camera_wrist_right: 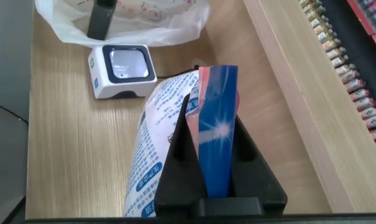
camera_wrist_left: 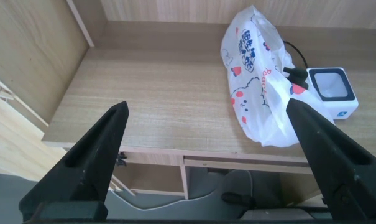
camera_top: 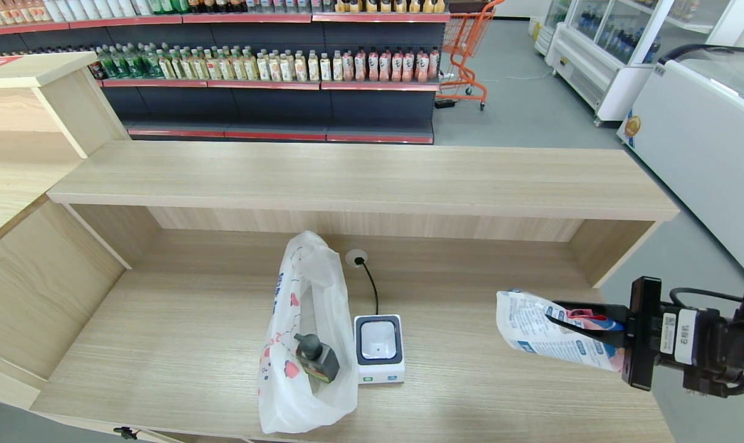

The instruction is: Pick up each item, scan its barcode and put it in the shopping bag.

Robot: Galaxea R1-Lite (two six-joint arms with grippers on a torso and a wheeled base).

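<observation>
The right gripper (camera_top: 556, 311) clamps a white-and-blue printed plastic pouch (camera_top: 532, 332) at 3 o'clock from the white box-shaped scanner (camera_top: 379, 347) on the wooden counter (camera_top: 163, 344); the left gripper (camera_wrist_left: 206, 106) gapes wide, empty.

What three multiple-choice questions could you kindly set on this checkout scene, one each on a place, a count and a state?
1. Where is the barcode scanner? A. on the counter beside the shopping bag; B. inside the bag; C. under the bag.
2. How many items show inside the bag? A. none; B. one; C. three.
3. What state is the right gripper in? A. open, empty; B. shut on the pump bottle; C. shut on the blue-and-white pouch.
Key: A, it stands next to the bag; B, just the pump bottle; C, its fingers clamp the pouch.
</observation>
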